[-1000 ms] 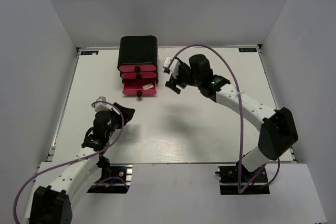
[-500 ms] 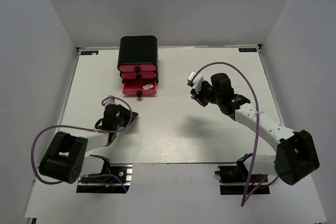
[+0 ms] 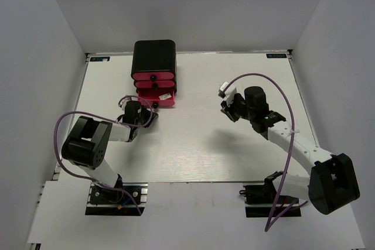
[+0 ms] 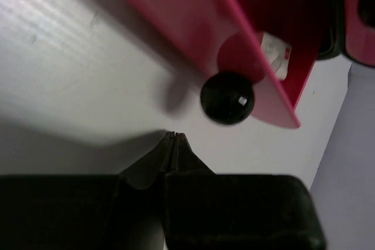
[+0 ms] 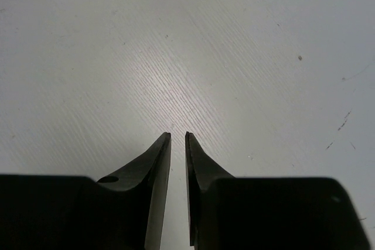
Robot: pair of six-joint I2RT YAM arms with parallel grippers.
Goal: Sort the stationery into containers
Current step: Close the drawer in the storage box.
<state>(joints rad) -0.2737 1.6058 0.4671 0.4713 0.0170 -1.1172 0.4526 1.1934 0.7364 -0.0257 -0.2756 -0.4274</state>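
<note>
The white block (image 4: 274, 57) lay inside the bottom drawer (image 3: 156, 100), which stood pulled out of the black box (image 3: 154, 57). In the left wrist view the block sat ahead of the left gripper (image 4: 173, 139) and a little to its right, past the drawer's pink front. The drawer's black knob (image 4: 227, 98) hung just ahead of the gripper's tips, near but apart from them. The fingers were pressed together with nothing between them. The two upper drawers (image 3: 146, 76) looked closed, so what they held could not be told, and no pens showed in any view. By that, the sorting seemed all but done and the step in hand was probably shutting the last drawer. The next move would call for a straight push on the knob or the drawer front, along the line of the slide, so that the light box did not skid or turn. The right gripper (image 5: 177, 136) hovered over bare table (image 3: 193, 144), well apart from the box, with its fingers a narrow slit apart and holding nothing.
</note>
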